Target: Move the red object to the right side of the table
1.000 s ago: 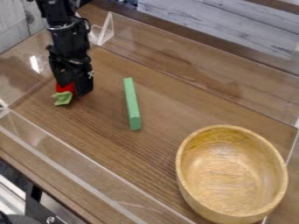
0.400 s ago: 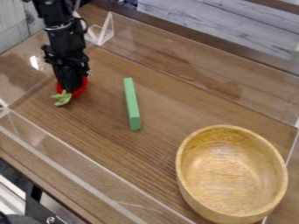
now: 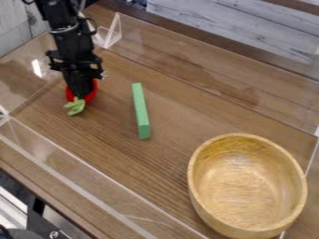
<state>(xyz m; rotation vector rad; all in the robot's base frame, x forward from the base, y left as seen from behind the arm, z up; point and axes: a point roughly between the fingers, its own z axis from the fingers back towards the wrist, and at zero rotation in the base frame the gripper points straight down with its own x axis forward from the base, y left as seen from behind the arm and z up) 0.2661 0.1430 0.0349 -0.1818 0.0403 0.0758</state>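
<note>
My black gripper [image 3: 81,91] clamps the small red toy strawberry with its light-green leafy cap [image 3: 77,99] at the left of the brown wood-grain table [image 3: 212,93], near 1 long green stick [image 3: 142,110]

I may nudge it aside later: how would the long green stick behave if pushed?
The green stick looks rigid with flat faces, so it would probably slide or pivot on the smooth table, not roll. Being thin, it is likely light.
</note>
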